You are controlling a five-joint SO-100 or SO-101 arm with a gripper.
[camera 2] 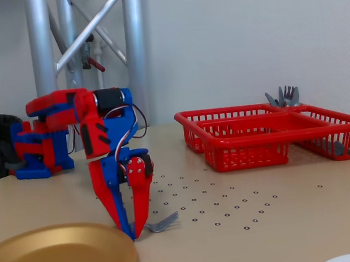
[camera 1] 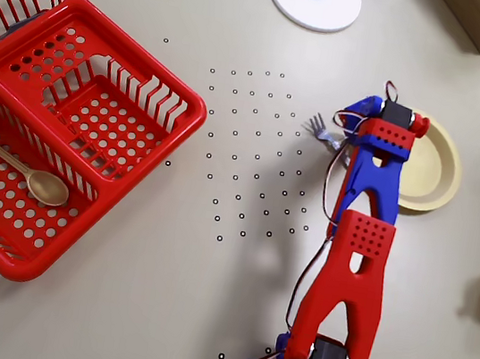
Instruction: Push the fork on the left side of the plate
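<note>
The fork [camera 1: 322,129] lies flat on the surface [camera 1: 204,301], just left of the plate [camera 1: 435,177] in the overhead view, tines pointing left and its handle running under the arm. In the fixed view the fork [camera 2: 162,222] sits just right of the plate's [camera 2: 57,259] rim, tines curling up off the surface.

The claw [camera 2: 128,231] points down at a slant with its tips at the surface, right at the handle end of the fork. Its two fingers are shut and meet at the tips; they do not pinch the handle, and whether they press against it cannot be told.

The fork looks light, stiff and smooth, so it should slide easily on the surface and may pivot if pushed off-centre. Pushing near mid-handle would likely keep it straight. The thin handle gives little to grip.

No brand, label or writing can be read.
</note>
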